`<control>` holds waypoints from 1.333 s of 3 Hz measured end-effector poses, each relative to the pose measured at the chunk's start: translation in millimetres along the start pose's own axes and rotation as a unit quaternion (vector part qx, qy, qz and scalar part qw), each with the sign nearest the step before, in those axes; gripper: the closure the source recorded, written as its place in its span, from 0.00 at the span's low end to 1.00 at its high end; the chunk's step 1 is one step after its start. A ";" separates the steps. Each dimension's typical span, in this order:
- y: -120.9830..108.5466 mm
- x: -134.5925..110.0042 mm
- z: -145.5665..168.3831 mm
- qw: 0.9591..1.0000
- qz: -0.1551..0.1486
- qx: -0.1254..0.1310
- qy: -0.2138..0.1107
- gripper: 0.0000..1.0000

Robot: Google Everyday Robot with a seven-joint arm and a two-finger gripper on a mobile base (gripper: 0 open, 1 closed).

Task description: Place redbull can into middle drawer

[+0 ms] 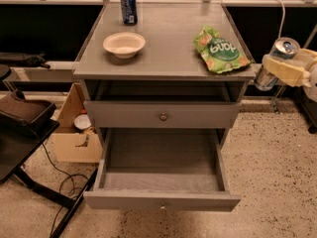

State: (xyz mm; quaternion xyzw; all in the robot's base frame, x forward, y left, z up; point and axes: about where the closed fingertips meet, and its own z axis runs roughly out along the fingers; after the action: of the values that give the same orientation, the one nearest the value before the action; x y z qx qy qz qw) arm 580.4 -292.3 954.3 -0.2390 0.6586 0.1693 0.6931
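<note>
Gripper [280, 69] right of the cabinet [168, 41] clamps the slim, silver-topped redbull can [286, 47], tilted

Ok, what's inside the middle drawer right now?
Only bare grey floor shows in the middle drawer; its rear is hidden beneath the upper drawer. The end effector holds the redbull can right of the cabinet.

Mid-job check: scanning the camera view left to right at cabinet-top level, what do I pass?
White bowl → green snack bag → redbull can, clamped in the gripper beyond the cabinet's right edge. Blue can omitted: it overlaps the bowl's span.
</note>
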 end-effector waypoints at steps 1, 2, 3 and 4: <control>3.6 3.6 0.2 1.000 0.005 -0.002 0.000 1.00; 19.7 19.4 0.9 1.000 0.025 -0.011 0.001 1.00; 49.9 45.1 2.7 0.998 0.043 -0.038 -0.007 1.00; 87.3 66.7 9.0 0.996 0.050 -0.067 -0.044 1.00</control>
State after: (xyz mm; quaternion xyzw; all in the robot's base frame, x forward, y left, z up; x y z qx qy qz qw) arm 544.9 -220.3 878.7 -0.2442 0.6260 0.2574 0.6945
